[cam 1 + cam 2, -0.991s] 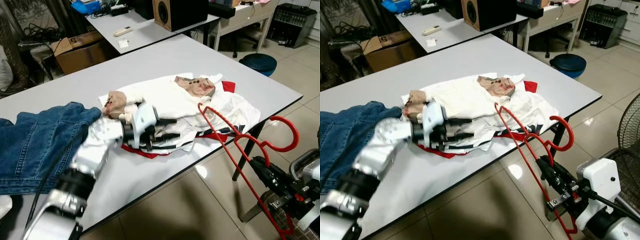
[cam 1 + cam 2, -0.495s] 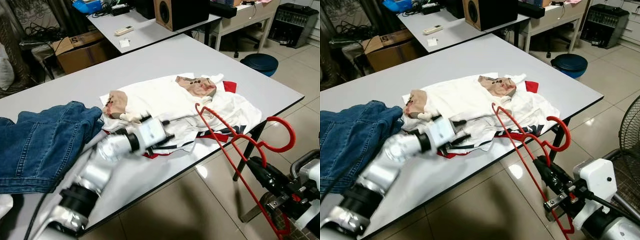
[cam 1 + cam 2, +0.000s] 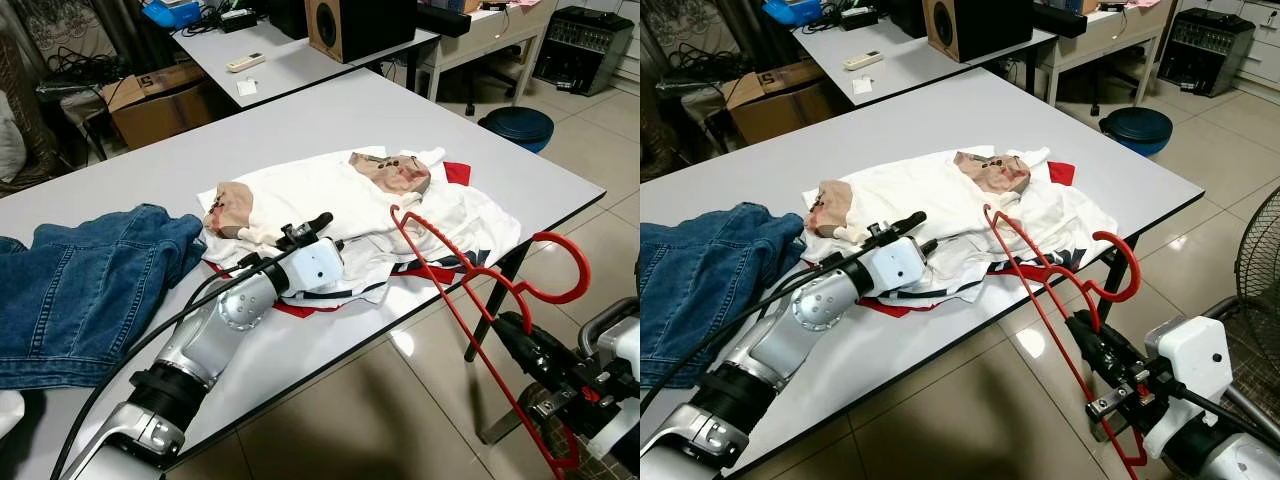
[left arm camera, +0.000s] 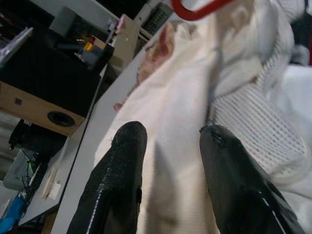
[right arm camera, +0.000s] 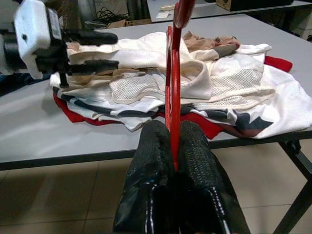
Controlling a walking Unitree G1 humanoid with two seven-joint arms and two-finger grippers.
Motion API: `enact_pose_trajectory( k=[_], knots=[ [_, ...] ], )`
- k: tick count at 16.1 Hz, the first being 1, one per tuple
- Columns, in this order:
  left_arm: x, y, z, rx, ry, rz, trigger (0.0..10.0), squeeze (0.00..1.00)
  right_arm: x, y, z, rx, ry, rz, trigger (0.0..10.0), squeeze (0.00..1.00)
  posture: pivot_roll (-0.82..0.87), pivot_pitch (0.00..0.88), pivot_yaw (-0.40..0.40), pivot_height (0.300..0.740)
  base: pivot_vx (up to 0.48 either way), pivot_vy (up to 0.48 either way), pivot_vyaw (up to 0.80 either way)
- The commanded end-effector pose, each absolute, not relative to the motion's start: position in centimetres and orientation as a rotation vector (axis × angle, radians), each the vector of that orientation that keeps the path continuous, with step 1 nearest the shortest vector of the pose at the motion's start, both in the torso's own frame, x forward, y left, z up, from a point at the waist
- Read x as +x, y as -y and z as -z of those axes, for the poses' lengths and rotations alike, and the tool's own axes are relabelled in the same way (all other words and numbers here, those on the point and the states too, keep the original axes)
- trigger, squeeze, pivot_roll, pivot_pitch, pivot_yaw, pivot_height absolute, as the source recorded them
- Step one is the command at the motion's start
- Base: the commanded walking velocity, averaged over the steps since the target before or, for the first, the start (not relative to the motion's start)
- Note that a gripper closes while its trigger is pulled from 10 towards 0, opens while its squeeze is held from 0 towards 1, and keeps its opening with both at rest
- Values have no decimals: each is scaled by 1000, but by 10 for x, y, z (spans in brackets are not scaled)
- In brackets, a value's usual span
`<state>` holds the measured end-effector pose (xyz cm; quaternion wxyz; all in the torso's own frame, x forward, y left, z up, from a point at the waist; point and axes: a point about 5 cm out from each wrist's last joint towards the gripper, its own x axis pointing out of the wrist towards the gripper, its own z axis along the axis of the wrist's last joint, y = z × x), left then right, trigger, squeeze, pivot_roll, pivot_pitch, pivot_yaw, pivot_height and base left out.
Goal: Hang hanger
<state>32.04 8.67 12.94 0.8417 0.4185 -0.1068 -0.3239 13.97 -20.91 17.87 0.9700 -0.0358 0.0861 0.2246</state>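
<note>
A pile of clothes lies mid-table, topped by a white shirt (image 3: 330, 195) with a red garment (image 3: 300, 308) under it. My left gripper (image 3: 328, 230) rests at the near edge of the pile, open. In the left wrist view its two fingers (image 4: 122, 161) stand apart over the white cloth. My right gripper (image 3: 520, 335) is off the table's front right corner, shut on one shoulder of a red hanger (image 3: 450, 300). The hanger slants up toward the pile, its top corner (image 3: 400, 215) over the shirt's right side and its hook (image 3: 560, 270) out past the table edge.
A blue denim jacket (image 3: 80, 290) lies at the left of the grey table (image 3: 300, 120). Behind stand a second table with a speaker (image 3: 355, 25), a cardboard box (image 3: 160, 100) and a blue stool (image 3: 515, 125). A fan (image 3: 1260, 250) stands on the right.
My left arm has moved a little along the table and its wrist has turned, with the fingers now nearly level over the shirt. The right gripper still holds the hanger, nearly unmoved.
</note>
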Motion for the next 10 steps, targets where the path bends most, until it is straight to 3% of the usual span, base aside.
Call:
enact_pose_trajectory(
  k=[1, 6, 10],
  knots=[
    [323, -89, -125, 931, 219, 668, 10000, 0, 139, 205, -184, -84, -142, -467, 10000, 0, -234, 40, 159, 740, 0, 0, 0],
    [320, -85, -115, 993, 239, 681, 10000, 0, 139, 205, -184, -85, -141, -464, 10000, 0, -241, 36, 164, 740, 0, 0, 0],
    [332, -97, -115, 1024, 211, 528, 10000, 0, 138, 203, -183, -84, -141, -466, 10000, 0, -241, 36, 161, 740, 0, 0, 0]
  ],
)
